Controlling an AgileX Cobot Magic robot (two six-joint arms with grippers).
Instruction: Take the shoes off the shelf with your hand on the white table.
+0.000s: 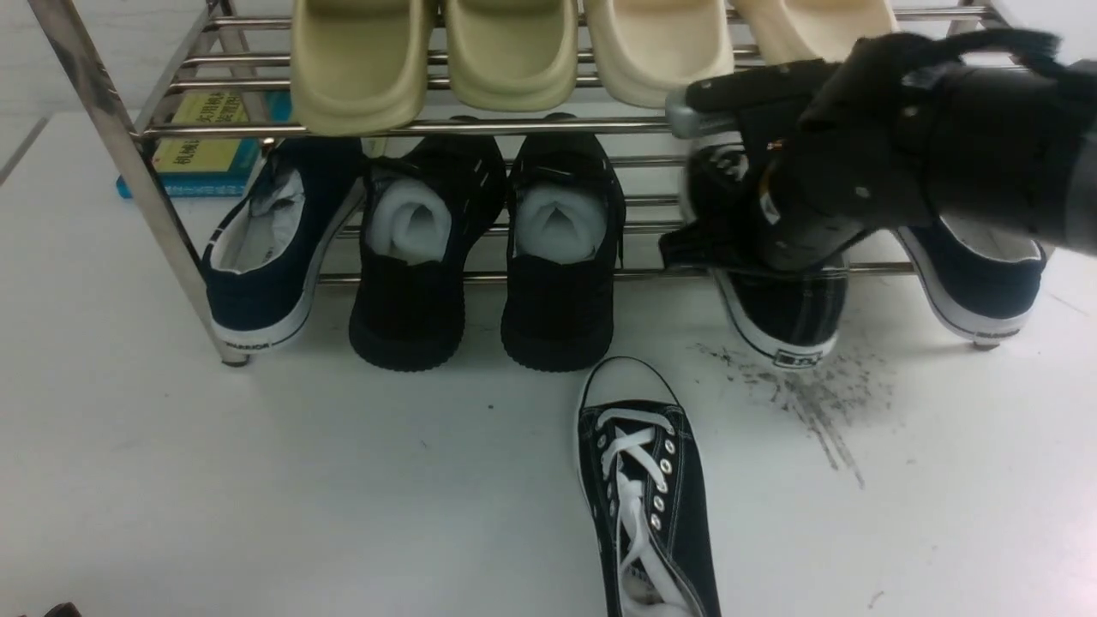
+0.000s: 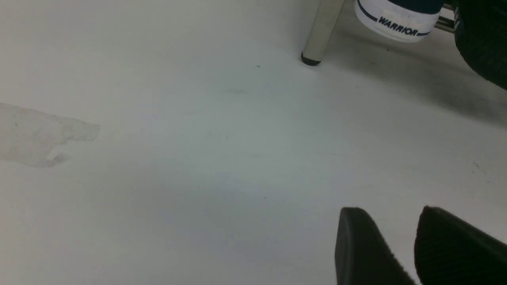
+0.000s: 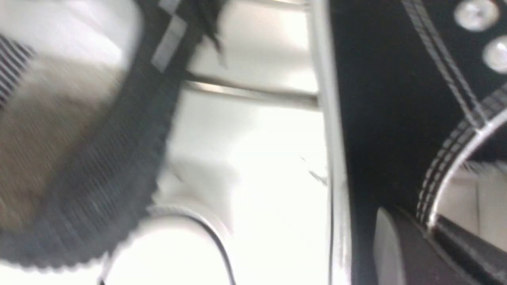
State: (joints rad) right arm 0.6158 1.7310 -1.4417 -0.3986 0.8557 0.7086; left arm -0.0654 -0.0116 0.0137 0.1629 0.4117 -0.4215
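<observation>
One black canvas sneaker (image 1: 644,493) with white laces lies on the white table (image 1: 257,480), toe toward the shelf (image 1: 514,127). Its mate (image 1: 788,313) is being pulled from the chrome shelf's lower tier at the right, heel out past the front bar. My right gripper (image 1: 767,244) covers this sneaker from above. In the right wrist view the right gripper (image 3: 429,233) is shut on the sneaker's side wall (image 3: 380,118), one finger (image 3: 396,249) outside and one inside the opening. My left gripper (image 2: 396,221) is open and empty, low over bare table.
The lower tier holds two navy sneakers (image 1: 257,257) (image 1: 977,274) and two all-black shoes stuffed with paper (image 1: 420,257) (image 1: 561,257). Beige slippers (image 1: 360,60) fill the top tier. A yellow book (image 1: 206,146) lies behind. Dark scuff marks (image 1: 814,394) mark the table.
</observation>
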